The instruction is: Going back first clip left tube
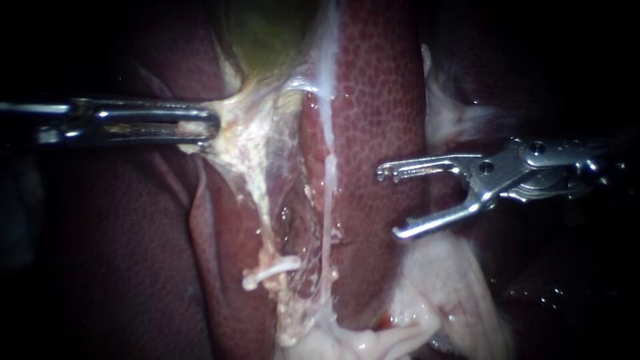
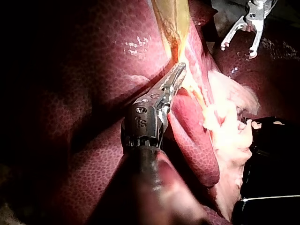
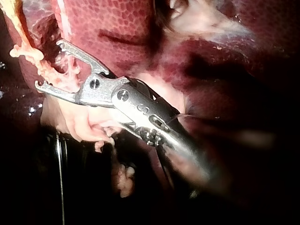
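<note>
**Clip set on left tube; withdrawal remaining**

A white clip is seen across the left tube, ahead of and well apart from the right instrument, whose jaws are spread and empty. The gallbladder neck is clenched by the left instrument.

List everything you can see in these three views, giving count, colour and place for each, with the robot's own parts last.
liver: one, dark red, mottled, filling the background
gallbladder: one, yellow-green, at the top of the endoscope view
pale membrane: one sheet, cream, stretched below the gallbladder
left tube: one, whitish, running down through the membrane
clip: one, white, across the left tube's lower end
right tube: one, whitish, thin, beside the left tube, along the liver
fatty tissue: one mass, pale pink-white, below the right instrument
left instrument: one, metal, jaws shut on the membrane's edge
right instrument: one, metal, jaws open over the liver, holding nothing
</note>
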`<control>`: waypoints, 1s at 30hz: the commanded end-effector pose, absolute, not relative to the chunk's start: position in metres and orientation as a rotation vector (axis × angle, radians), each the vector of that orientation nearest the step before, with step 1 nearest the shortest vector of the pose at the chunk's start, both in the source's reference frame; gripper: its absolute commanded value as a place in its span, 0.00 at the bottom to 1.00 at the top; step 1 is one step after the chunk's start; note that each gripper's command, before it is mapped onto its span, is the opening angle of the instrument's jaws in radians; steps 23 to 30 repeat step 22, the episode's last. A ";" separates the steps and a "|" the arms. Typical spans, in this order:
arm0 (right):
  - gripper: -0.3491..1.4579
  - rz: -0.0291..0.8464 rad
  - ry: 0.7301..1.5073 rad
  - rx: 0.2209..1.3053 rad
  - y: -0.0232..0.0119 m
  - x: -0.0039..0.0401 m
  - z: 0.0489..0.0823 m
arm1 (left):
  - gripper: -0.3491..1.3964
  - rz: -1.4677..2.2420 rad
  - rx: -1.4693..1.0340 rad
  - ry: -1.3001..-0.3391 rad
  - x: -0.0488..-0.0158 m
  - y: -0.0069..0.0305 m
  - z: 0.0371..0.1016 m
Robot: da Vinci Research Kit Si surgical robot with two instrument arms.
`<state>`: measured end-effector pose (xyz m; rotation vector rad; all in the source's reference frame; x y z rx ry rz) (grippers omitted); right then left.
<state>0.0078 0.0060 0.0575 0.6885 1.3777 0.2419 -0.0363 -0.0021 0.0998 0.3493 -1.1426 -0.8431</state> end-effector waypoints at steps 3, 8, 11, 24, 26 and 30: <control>0.52 0.243 1.378 0.689 0.0059 0.0078 0.0575 | 0.00 -0.834 0.363 -1.128 -0.0382 -0.0024 0.1016; 0.52 0.243 1.378 0.688 0.0059 0.0079 0.0574 | 0.00 -0.825 0.382 -1.117 -0.0408 -0.0029 0.1035; 0.52 0.243 1.378 0.688 0.0058 0.0079 0.0573 | 0.00 -0.818 0.384 -1.116 -0.0411 -0.0033 0.1039; 0.52 0.244 1.379 0.688 0.0058 0.0080 0.0571 | 0.00 -0.818 0.386 -1.116 -0.0410 -0.0032 0.1038; 0.52 0.244 1.379 0.688 0.0058 0.0080 0.0571 | 0.00 -0.818 0.386 -1.116 -0.0410 -0.0032 0.1038; 0.52 0.244 1.379 0.688 0.0058 0.0080 0.0571 | 0.00 -0.818 0.386 -1.116 -0.0410 -0.0032 0.1038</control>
